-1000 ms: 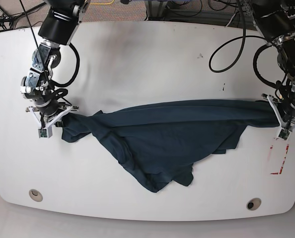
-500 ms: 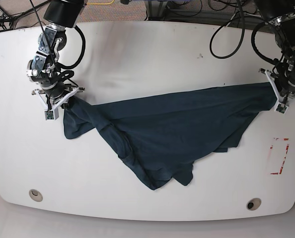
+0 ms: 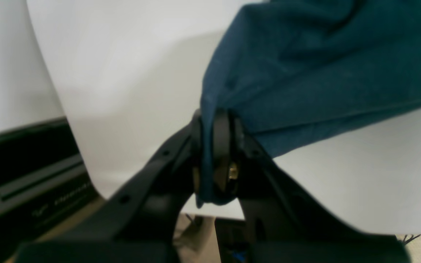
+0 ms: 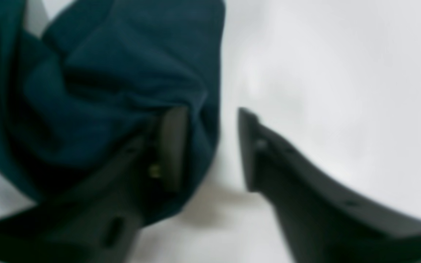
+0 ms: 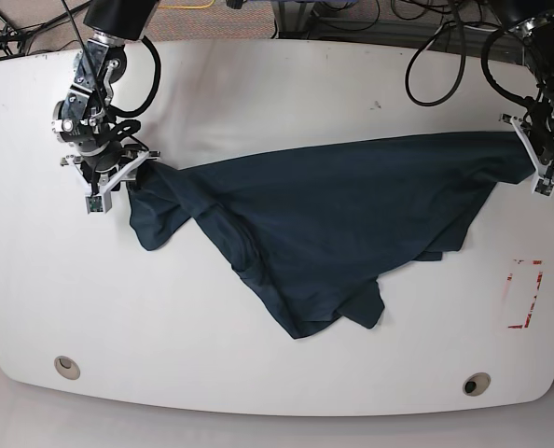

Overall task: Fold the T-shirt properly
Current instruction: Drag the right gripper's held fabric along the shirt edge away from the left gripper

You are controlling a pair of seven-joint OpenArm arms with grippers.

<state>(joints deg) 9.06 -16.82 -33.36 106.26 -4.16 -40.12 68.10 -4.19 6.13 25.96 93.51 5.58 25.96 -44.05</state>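
Base view: the right gripper (image 5: 109, 183) stood at the far-left corner of the T-shirt (image 5: 324, 219), which lay spread across the middle of the white table (image 5: 258, 93), its lowest bunched point hanging toward the near edge. In the right wrist view the jaws were parted, with one finger (image 4: 172, 146) pressed against the cloth and the other clear of it; no grip was confirmed. To the right of the T-shirt, the left gripper (image 5: 538, 168) was clamped on its far-right corner; the left wrist view showed fabric pinched between closed fingers (image 3: 221, 146). Red tape marks (image 5: 524, 294) lay below that corner.
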